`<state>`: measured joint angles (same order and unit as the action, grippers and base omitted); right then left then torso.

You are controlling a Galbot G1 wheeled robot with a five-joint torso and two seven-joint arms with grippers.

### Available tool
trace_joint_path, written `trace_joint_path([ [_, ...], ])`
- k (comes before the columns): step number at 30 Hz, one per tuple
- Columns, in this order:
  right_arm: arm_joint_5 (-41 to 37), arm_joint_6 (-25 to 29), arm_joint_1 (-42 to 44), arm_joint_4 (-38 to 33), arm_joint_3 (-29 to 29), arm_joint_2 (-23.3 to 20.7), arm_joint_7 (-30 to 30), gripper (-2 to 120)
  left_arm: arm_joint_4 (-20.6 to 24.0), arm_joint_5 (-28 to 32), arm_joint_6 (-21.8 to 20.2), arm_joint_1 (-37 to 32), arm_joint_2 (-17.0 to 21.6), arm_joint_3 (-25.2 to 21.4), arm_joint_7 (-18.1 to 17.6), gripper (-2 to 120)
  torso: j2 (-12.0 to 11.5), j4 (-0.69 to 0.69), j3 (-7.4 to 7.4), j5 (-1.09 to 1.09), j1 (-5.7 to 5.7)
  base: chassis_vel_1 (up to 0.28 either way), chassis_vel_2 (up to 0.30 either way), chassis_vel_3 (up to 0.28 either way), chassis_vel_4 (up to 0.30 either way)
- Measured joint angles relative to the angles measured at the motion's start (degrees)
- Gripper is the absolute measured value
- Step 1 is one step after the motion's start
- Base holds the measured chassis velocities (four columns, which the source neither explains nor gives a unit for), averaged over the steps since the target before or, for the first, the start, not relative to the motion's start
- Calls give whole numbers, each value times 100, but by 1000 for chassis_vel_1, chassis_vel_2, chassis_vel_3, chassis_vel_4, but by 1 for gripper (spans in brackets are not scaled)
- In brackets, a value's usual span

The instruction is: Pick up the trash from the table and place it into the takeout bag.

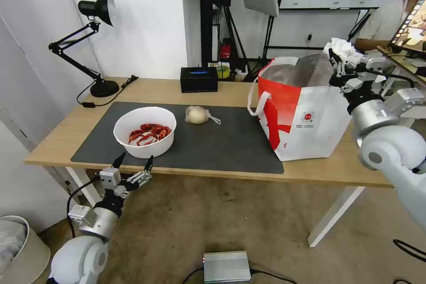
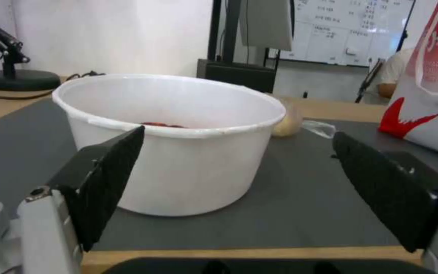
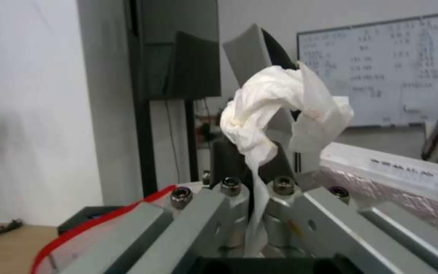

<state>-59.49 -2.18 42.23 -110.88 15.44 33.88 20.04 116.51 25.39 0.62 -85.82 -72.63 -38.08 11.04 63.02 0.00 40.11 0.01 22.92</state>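
The right claw (image 1: 339, 60) was pinched shut on the crumpled white tissue (image 1: 344, 49), held above the open top of the takeout bag (image 1: 306, 111), which stood at the tabletop's (image 1: 57, 140) right end, partly on the dark grey mat (image 1: 230, 146). The left claw (image 1: 133, 164) hung wide open and empty just off the front edge, facing the white bowl of red shells (image 1: 145, 131) on the mat. The beige lump in clear wrap (image 1: 197, 114) lay mid-mat, toward the back.
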Motion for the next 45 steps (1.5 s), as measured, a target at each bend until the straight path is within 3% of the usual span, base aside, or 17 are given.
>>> trace_joint_path([
  [11,-596,-758,-1137,305,-621,-98,678,0,-45,19,5,50,5,5,10,100,0,0,0,-1,0,0,0,0,0],
  [14,-882,-1211,-1633,512,-980,-44,982,0,-63,29,9,55,-1,6,26,100,0,0,0,-1,0,0,0,0,0],
  [23,-1552,-1826,-2136,852,-1406,218,1578,0,-77,36,11,67,-35,3,31,100,0,0,0,-1,0,0,0,0,0],
  [34,-1952,-2268,-2389,1132,-1530,449,2117,0,-86,33,11,72,-75,-18,32,100,0,0,0,-1,0,0,0,0,0],
  [36,-1955,-2286,-2389,1174,-1530,502,2146,13,-100,29,11,80,-77,-23,30,100,0,0,-1,-1,0,0,0,0,0],
  [42,-1944,-2293,-2381,1230,-1530,560,2140,30,-120,17,8,99,-80,-22,28,100,0,0,-1,-1,0,0,0,0,0],
  [45,-1928,-2301,-2384,1274,-1530,599,2114,44,-130,6,-6,117,-84,-2,26,100,0,0,-1,-1,0,0,0,0,0],
])
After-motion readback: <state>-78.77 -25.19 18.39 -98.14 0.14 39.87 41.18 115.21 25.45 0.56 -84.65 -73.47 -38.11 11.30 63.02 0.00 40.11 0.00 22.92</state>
